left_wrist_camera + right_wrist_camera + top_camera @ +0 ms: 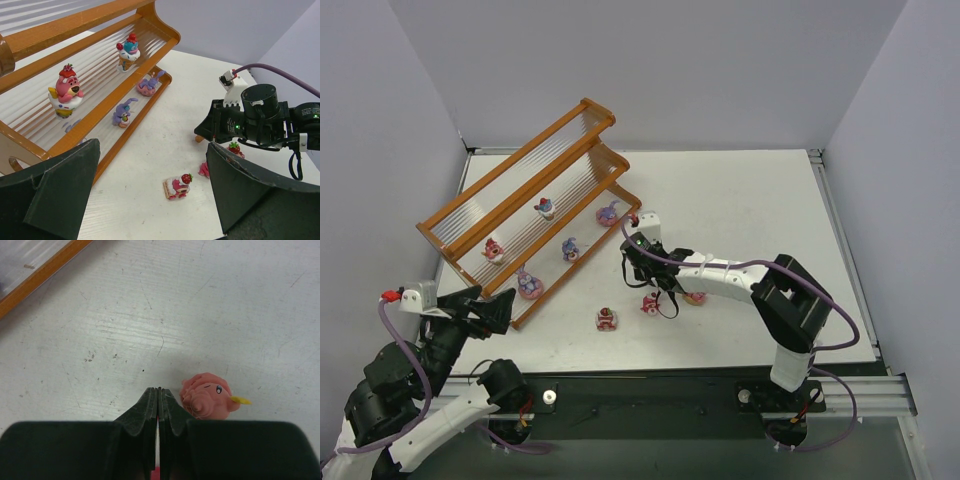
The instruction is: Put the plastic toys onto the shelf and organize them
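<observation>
**Top external view.** The shelf (520,190) lies diagonally at the far left of the table (750,200).
- Five plastic toys stand on it: two on the middle tier and three on the lowest.
- Three more are on the table in front of the shelf: a cake toy (607,319), a red-pink toy (650,304) and a third toy (695,297) partly under the right arm.
- The right wrist covers its own fingertips from this angle.

**Right wrist view.** The right gripper (158,391) is clenched, fingers pressed flat together, tips down at the table.
- A pink curly toy (207,396) with a small yellow tab sits just beside the right finger. Whether they touch cannot be told.
- A thin pink-red sliver shows low between the fingers, too little to say whether anything is pinched.
- The curly toy cannot be matched with certainty to any toy seen from above.
- Only a corner of the shelf's orange rail shows, at upper left.

**Left wrist view.** The left gripper (152,150) is spread wide and holds nothing, near the shelf's near end.
- Four shelf toys show clearly. A pink bear (65,92) and an ice-cream figure (129,52) are on the middle tier. A purple bunny (122,112) and a purple-pink figure (150,82) are on the lowest.
- The fifth shelf toy is mostly hidden behind the middle tier's rail.
- The red-pink toy is half cut off by the right-hand finger (250,195).
</observation>
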### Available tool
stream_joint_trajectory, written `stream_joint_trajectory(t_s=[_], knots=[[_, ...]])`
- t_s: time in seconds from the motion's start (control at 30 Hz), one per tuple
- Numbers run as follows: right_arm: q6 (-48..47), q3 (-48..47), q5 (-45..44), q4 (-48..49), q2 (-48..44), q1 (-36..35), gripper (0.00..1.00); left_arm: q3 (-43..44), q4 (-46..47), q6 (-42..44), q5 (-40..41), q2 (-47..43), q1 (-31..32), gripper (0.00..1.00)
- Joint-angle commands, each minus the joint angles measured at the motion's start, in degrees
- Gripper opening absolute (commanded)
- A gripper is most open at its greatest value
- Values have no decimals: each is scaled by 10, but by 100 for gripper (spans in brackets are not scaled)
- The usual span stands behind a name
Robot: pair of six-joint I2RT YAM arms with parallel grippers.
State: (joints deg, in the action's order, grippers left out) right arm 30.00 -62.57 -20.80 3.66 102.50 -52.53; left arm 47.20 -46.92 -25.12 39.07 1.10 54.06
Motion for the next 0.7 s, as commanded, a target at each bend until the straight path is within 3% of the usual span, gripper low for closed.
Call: stream_joint_trajectory(t_s=[0.0, 0.67], knots=[[9, 2, -36, -9, -12, 2, 0, 0, 17, -4, -1, 7, 4, 97], [28, 58, -82, -27, -52, 5, 0, 7, 18, -4, -7, 9, 4, 97]])
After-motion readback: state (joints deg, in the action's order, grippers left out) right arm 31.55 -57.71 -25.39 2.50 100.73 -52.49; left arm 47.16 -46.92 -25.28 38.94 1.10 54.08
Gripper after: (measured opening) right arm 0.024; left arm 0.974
